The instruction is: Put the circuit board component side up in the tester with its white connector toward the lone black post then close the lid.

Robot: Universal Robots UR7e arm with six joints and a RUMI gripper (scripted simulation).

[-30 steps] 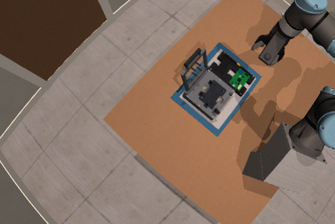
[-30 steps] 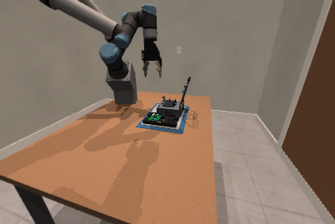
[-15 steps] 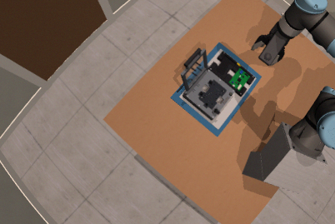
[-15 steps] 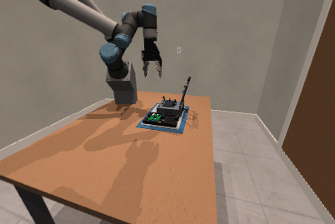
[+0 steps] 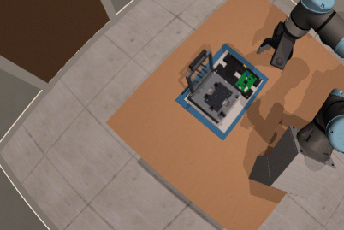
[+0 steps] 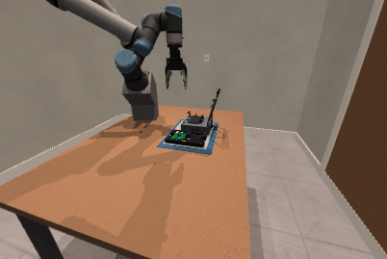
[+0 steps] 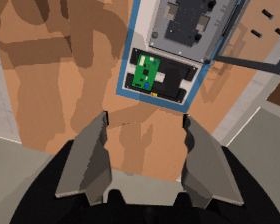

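Note:
The green circuit board (image 5: 246,81) (image 6: 178,136) (image 7: 141,79) lies component side up at one end of the black tray (image 5: 231,63) (image 6: 194,140) (image 7: 174,84). Its white connector (image 7: 142,60) is at the end toward the tester. The grey tester (image 5: 200,101) (image 6: 194,127) (image 7: 163,43) stands beside the tray with its lid (image 5: 210,62) (image 6: 215,104) (image 7: 252,66) raised. A small dark round post (image 5: 237,97) (image 7: 155,35) is at the tester's corner near the board. The two pins cannot be made out. My gripper (image 5: 269,58) (image 6: 176,87) (image 7: 145,113) is open and empty, high above the table, off the tray's side.
Tray and tester sit on a white sheet with a blue border (image 5: 222,135) (image 6: 209,151) (image 7: 122,86) on the brown table (image 5: 171,134) (image 6: 202,194). The raised lid stands on the tester's side away from the arm's grey pedestal (image 5: 280,156) (image 6: 144,108).

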